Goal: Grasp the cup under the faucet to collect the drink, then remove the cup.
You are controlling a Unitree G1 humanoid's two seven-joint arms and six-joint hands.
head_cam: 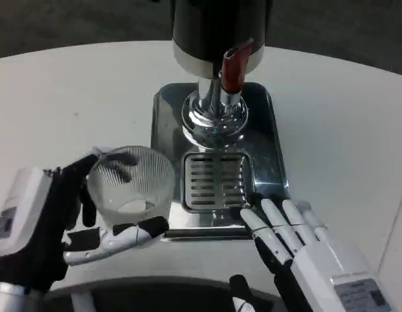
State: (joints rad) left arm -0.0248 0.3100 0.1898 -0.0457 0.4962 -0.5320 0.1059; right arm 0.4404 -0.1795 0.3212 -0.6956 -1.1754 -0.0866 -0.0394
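A clear ribbed cup point(131, 184) is held upright in my left hand point(54, 224), just left of the steel drip tray point(163, 117) and its slotted grate point(216, 181). Black fingers wrap behind the cup and a white thumb curls along its front. The dispenser's chrome faucet point(214, 117) with a red lever point(233, 68) stands over the tray's far half. My right hand point(298, 244) hovers at the tray's near right corner, fingers straight and together, holding nothing, fingertips clear of the tray edge.
The dark dispenser body point(217, 29) rises at the top centre. The white round table point(71, 104) spreads to the left and right of the tray, with its near edge just under my hands.
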